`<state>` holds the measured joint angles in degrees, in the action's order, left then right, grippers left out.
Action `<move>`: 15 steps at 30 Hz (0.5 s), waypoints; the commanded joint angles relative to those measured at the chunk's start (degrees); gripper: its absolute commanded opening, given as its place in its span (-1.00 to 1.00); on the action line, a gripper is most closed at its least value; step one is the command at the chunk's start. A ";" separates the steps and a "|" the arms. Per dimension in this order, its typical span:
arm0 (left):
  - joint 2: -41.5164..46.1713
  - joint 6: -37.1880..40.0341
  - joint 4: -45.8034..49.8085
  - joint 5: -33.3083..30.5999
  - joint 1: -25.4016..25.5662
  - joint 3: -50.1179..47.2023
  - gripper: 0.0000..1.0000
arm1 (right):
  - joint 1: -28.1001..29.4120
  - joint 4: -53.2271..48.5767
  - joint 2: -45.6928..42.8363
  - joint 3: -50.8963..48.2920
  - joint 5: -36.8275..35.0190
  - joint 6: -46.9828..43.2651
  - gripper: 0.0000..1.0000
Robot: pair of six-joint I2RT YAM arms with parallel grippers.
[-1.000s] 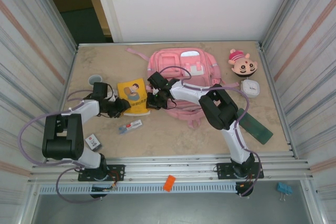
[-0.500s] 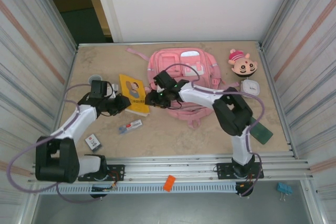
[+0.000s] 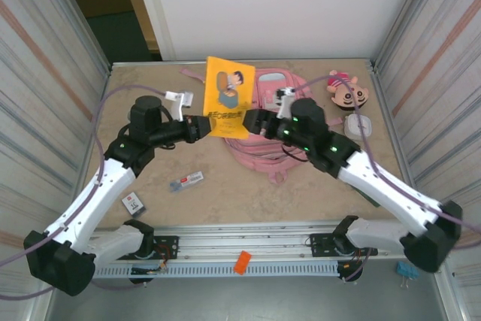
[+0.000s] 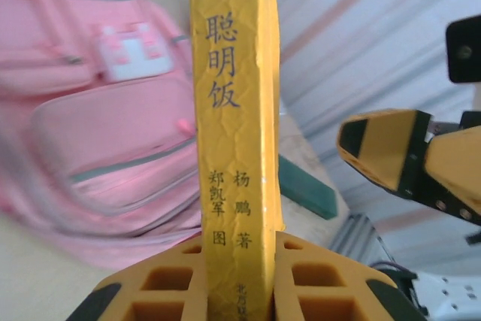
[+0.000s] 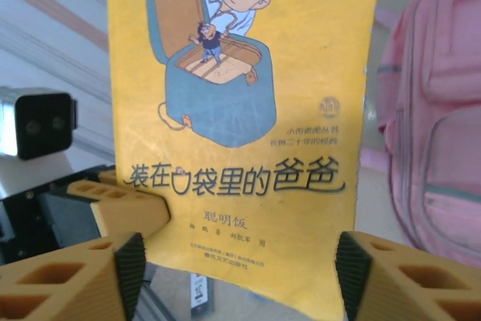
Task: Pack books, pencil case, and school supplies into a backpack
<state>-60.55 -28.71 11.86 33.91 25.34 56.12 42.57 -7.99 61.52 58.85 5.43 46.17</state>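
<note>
Left gripper (image 3: 201, 127) clenched thin yellow softcover book (image 3: 228, 95) aloft, likely for slotting into large pink fabric backpack (image 4: 113, 140) | right gripper (image 3: 254, 120) gaped, free of it.

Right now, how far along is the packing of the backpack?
Done: nothing looks packed into the backpack yet. In hand: the left gripper clamps the yellow book upright; the right gripper stands open beside it. Left: the book, the stick-like pack and small white piece on the table.
</note>
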 commanded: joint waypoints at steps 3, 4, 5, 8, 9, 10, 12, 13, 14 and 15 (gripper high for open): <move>-2.73 1.48 -15.22 6.89 5.75 6.29 -0.90 | -5.75 -0.39 -13.00 -5.26 2.37 -1.84 0.73; -3.72 0.71 -17.45 7.84 6.52 6.94 -0.90 | -6.97 -0.32 -15.16 -6.07 3.95 -1.94 0.82; -4.42 -0.06 -19.14 8.76 7.16 7.49 -0.90 | -7.90 -0.48 -16.95 -6.51 4.86 -2.05 0.94; -6.60 -1.90 -23.35 10.66 8.55 9.03 -0.90 | -9.65 -1.68 -21.47 -7.35 6.33 -3.31 0.98; -7.13 -2.35 -24.68 11.18 8.91 9.42 -0.90 | -10.09 -2.09 -22.42 -7.35 7.06 -3.85 0.98; -7.65 -2.97 -25.86 11.85 9.27 9.82 -0.89 | -10.38 -2.69 -23.08 -7.03 7.92 -4.01 0.98; -8.38 -4.24 -27.72 13.15 9.37 10.49 -0.89 | -11.15 -1.77 -23.34 -6.87 11.41 -4.57 0.98; -8.60 -4.93 -28.86 13.94 9.46 10.66 -0.89 | -11.55 -1.25 -23.14 -6.67 12.99 -4.51 0.98; -8.88 -5.94 -30.58 14.64 9.62 10.72 -0.90 | -11.95 -0.70 -22.58 -6.48 14.62 -4.25 0.98; -8.97 -6.96 -32.20 15.30 9.64 10.59 -0.89 | -12.44 -0.38 -21.75 -6.02 16.19 -4.09 0.98</move>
<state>-70.26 -32.88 -8.34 44.84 34.61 63.42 31.27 -9.17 38.30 52.03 15.16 43.62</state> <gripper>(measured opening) 0.165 0.991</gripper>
